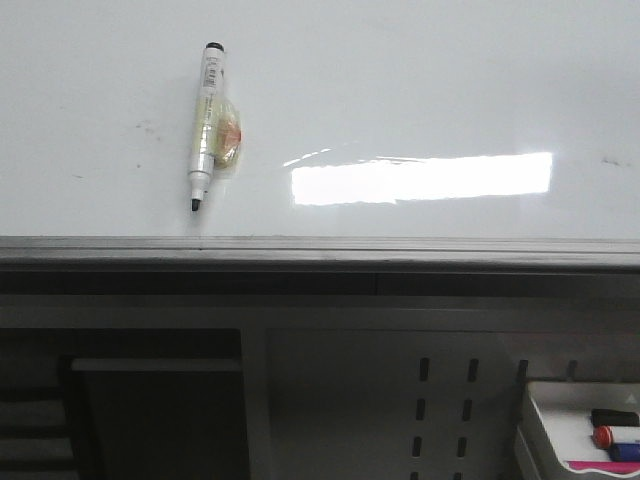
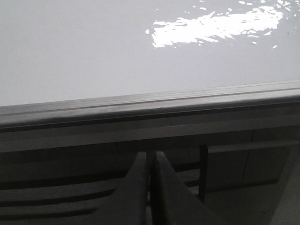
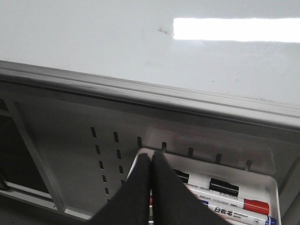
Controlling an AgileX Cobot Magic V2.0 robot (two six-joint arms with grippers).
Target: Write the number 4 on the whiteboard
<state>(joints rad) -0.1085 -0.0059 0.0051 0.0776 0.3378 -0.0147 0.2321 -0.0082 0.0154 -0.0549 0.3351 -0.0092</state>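
Now whiteboard [image 1: 420,90] beyond both pincers — L pincer [image 2: 151,161], R pincer [image 3: 151,161] clenched, empty.

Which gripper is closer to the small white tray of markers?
Right. The right gripper hangs directly over the marker tray, jaws closed. The left gripper is off to the left, below the whiteboard's edge.
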